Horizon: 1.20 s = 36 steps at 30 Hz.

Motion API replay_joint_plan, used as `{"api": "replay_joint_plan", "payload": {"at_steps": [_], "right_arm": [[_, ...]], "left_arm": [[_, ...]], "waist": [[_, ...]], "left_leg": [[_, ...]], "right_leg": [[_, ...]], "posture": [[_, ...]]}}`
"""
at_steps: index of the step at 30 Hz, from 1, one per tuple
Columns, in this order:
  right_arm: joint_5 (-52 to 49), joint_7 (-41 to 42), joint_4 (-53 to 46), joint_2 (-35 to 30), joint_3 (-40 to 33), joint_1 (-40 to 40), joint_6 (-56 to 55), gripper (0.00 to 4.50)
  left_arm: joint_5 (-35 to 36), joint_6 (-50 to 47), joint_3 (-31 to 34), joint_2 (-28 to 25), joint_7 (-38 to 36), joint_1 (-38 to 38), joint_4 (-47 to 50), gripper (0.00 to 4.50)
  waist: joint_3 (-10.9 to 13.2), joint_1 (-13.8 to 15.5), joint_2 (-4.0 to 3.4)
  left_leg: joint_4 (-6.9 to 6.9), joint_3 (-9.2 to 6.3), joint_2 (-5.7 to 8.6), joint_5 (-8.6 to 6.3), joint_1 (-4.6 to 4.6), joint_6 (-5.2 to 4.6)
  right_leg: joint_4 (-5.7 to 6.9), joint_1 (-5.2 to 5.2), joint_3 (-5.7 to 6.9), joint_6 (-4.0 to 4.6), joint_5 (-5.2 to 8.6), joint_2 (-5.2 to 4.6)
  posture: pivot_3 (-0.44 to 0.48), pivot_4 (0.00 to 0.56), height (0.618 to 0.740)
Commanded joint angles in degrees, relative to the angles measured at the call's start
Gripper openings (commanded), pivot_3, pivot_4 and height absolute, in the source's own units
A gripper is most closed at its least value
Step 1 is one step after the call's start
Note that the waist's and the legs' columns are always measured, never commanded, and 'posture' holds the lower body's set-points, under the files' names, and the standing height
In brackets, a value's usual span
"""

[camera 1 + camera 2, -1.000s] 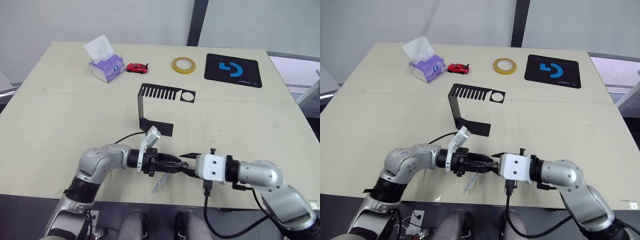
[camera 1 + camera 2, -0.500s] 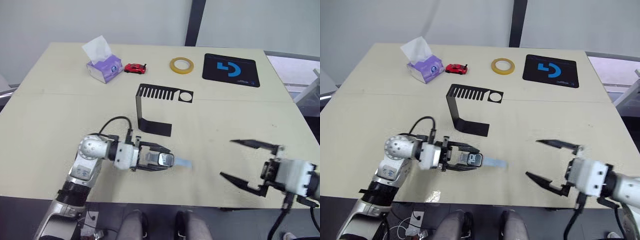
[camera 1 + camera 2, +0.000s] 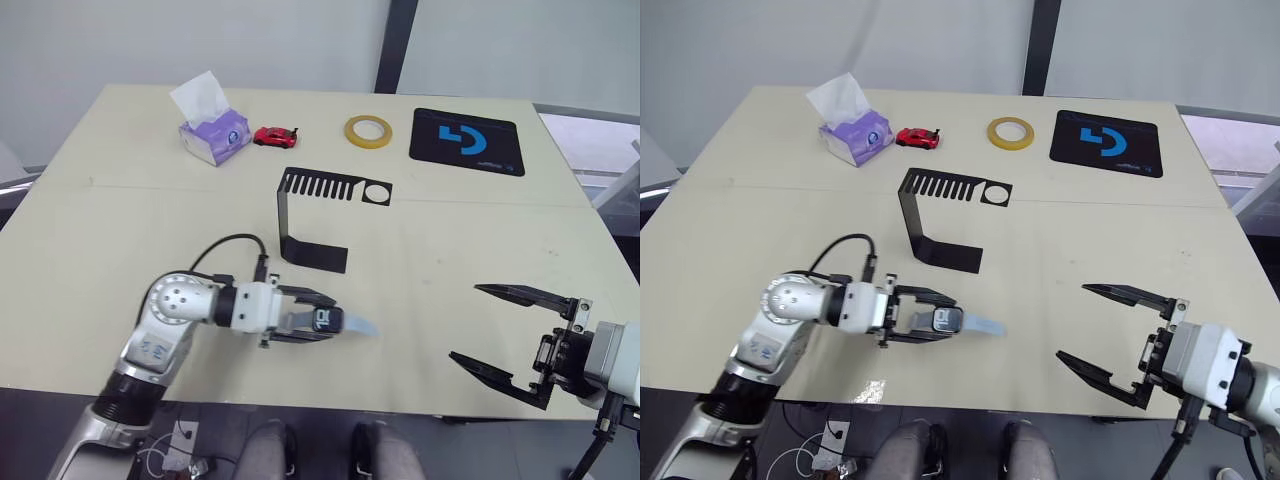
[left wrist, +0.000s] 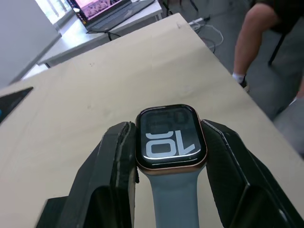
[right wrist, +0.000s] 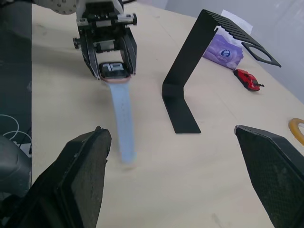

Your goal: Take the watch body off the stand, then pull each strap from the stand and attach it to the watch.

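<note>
Two black-fingered grippers sit at the near edge of a smooth beige table (image 3: pixel 480 250). The left gripper (image 3: pixel 330 321) is clamped on the watch (image 3: pixel 327 320), a small rounded-square case with a glossy dark screen, white digits and a metallic rim. One soft pale blue strap (image 3: pixel 361 327) is attached to the case and sticks out past the fingertips toward the right; in the left wrist view a second strap (image 4: pixel 175 206) runs back from the case between the fingers. The right gripper (image 3: pixel 495 326) is well apart on the right, its fingers spread wide and holding nothing. Beyond the watch, mid-table, the stand (image 3: pixel 310 215), thin black sheet metal bent in a C with comb slots and a round hole, stands bare. Farther back lie a purple tissue box (image 3: pixel 212 130), a red toy car (image 3: pixel 274 135), a yellow tape roll (image 3: pixel 368 129) and a black mousepad (image 3: pixel 467 140).
</note>
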State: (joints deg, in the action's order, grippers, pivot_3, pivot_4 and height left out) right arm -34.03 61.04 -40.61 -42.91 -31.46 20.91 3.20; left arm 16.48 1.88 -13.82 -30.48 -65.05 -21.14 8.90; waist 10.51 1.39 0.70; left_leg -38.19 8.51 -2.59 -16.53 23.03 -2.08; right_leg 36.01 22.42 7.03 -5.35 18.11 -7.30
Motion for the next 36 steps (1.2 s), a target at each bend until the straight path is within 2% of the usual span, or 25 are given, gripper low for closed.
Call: {"api": "replay_joint_plan", "payload": {"at_steps": [1, 7, 10, 14, 21, 24, 26, 28, 30, 36], "right_arm": [[-1.76, -0.76, -2.68, -1.09, -0.17, 0.01, 1.18, 4.45], [-1.50, -0.65, -4.26, -1.20, -0.09, 1.60, 1.98, 4.45], [-1.39, -0.72, -4.37, -1.29, -0.35, 2.28, 2.11, 4.45], [-1.25, -0.70, -4.30, -1.63, -0.27, 2.53, 2.27, 4.45], [-1.70, -0.03, -3.92, -2.29, 0.82, 3.11, 3.02, 4.45], [-1.67, 0.29, -3.37, -2.45, 0.90, 3.03, 3.15, 4.45], [-1.66, 0.97, -2.67, -2.44, 0.92, 3.26, 2.98, 4.50], [-1.72, 2.00, -2.02, -2.97, 0.80, 3.11, 2.96, 4.50], [-2.02, 2.98, -0.49, -3.69, -0.33, 2.40, 3.02, 4.50], [-2.03, 8.29, 5.09, -5.67, -4.71, 3.30, 1.90, 4.50]], "left_arm": [[-4.31, -3.94, -3.81, 2.90, 4.23, -0.85, -0.48, 1.65], [-10.01, -3.43, -7.81, 5.99, 6.68, -1.59, -5.44, 1.65], [-10.70, -3.39, -8.99, 5.24, 5.56, 0.07, -4.81, 1.65], [-12.12, -2.34, -8.59, 3.54, 6.10, 2.07, -4.19, 1.65], [-16.55, -2.07, -10.01, 5.96, 9.92, 1.19, -7.17, 1.65], [-14.95, -3.10, -8.83, 6.27, 9.95, 1.34, -6.77, 1.65], [-12.73, -4.40, -6.96, 6.53, 10.38, 1.79, -5.47, 2.70], [-10.92, -4.10, -5.85, 5.51, 8.93, 2.30, -4.19, 3.43], [-7.89, -2.72, -3.75, 3.64, 6.62, 3.70, -2.53, 4.39], [3.57, 0.93, 11.21, -7.03, -0.86, 11.85, 1.07, 4.45]], "waist": [[0.00, 0.01, 0.00], [0.00, 0.02, 0.00], [0.00, 0.02, 0.00], [0.00, -0.05, 0.00], [-0.01, 0.16, 0.00], [-0.01, 0.08, 0.00], [-0.01, 0.09, 0.00], [-0.01, 0.03, 0.00], [-0.01, -0.11, 0.00], [-0.01, -0.38, 0.00]], "left_leg": [[0.00, 0.00, 0.01, 0.00, -0.01, 0.01], [0.00, 0.00, -0.01, 0.00, 0.00, 0.01], [0.01, 0.00, -0.02, 0.00, 0.00, 0.01], [0.01, 0.00, -0.03, 0.00, 0.00, 0.01], [-0.03, -0.01, 0.07, -0.05, 0.01, -0.11], [-0.02, -0.01, 0.05, -0.04, 0.00, -0.10], [-0.02, -0.02, 0.04, -0.04, 0.00, -0.09], [-0.02, -0.02, 0.04, -0.04, 0.00, -0.09], [-0.02, -0.02, 0.01, -0.04, 0.00, -0.08], [0.02, -0.01, -0.07, 0.00, -0.03, 0.01]], "right_leg": [[0.00, 0.00, 0.00, 0.00, 0.00, 0.04], [-0.01, 0.02, -0.02, 0.00, 0.00, 0.16], [-0.02, 0.03, -0.01, 0.00, 0.00, -0.03], [-0.01, 0.03, -0.01, 0.01, 0.00, -0.10], [-0.02, 0.00, 0.00, 0.00, 0.00, -0.22], [-0.01, 0.00, 0.00, 0.00, 0.00, -0.22], [0.00, 0.00, 0.01, 0.00, 0.00, -0.21], [0.00, 0.00, 0.01, 0.00, 0.00, -0.21], [0.00, 0.01, 0.01, 0.00, 0.00, -0.19], [0.01, 0.04, 0.02, 0.02, 0.01, -0.16]], "posture": [[0.000, 0.150, 0.740], [0.000, 0.150, 0.740], [0.000, 0.150, 0.740], [0.000, 0.150, 0.740], [0.000, 0.150, 0.740], [0.000, 0.150, 0.740], [0.000, 0.150, 0.740], [0.000, 0.150, 0.740], [0.000, 0.150, 0.740], [0.000, 0.150, 0.740]]}}
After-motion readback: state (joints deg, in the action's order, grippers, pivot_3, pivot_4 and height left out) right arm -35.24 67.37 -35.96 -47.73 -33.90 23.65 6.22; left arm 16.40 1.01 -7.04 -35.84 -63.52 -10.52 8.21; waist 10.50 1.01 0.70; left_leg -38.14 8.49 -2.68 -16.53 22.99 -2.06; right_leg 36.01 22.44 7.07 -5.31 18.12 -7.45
